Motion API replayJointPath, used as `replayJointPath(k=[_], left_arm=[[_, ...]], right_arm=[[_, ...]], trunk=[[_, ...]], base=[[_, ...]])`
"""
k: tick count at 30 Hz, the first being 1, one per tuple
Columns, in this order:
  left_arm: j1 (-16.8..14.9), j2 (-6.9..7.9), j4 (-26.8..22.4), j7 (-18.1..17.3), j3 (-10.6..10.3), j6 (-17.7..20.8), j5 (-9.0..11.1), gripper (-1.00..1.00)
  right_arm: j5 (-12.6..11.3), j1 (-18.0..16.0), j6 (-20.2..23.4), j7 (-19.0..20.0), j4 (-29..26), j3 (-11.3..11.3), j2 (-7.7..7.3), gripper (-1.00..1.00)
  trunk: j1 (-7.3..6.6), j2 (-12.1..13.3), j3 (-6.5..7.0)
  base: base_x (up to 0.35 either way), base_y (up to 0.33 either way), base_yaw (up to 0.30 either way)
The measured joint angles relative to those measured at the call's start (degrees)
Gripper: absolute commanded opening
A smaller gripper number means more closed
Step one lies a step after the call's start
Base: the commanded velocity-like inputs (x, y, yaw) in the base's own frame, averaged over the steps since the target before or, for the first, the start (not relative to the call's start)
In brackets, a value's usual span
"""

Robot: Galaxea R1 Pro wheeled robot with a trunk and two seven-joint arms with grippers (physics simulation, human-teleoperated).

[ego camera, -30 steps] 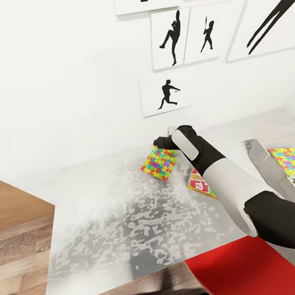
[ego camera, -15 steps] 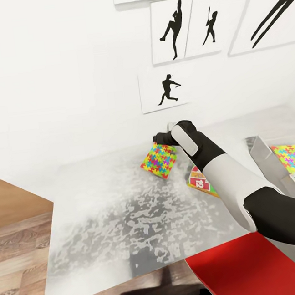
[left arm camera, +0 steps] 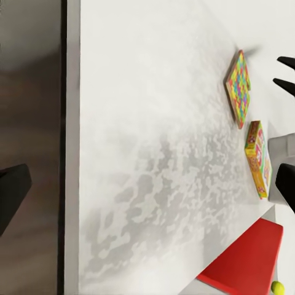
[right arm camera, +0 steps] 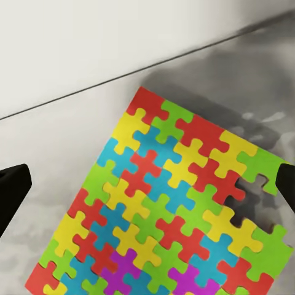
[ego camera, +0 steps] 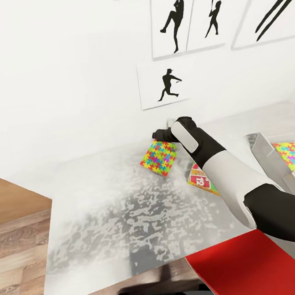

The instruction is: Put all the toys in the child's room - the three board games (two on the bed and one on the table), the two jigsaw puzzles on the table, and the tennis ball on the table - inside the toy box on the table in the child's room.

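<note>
Right hand (ego camera: 160, 136) open over jigsaw puzzle (ego camera: 159, 157)

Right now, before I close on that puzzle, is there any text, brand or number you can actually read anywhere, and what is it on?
"12": white digits on the red panel of the board game lying flat on the table, partly hidden behind the right arm.
Other print on that box lid: too blurred to read.
Jigsaw puzzle under the right gripper: coloured pieces, no lettering.
Wall pictures: black silhouettes, no words.
</note>
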Motion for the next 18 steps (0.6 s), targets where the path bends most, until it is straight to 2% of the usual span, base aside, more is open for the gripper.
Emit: replayJointPath(k=[18], left_arm=[[0.0, -0.01, 0.0, 0.0, 0.0, 0.0, -0.1, 1.00]], right_arm=[[0.0, -0.3, 0.0, 0.0, 0.1, 0.0, -0.05, 1.00]], trunk=[[0.00, 0.0, -1.69]], base=[[0.000, 0.000, 0.000]])
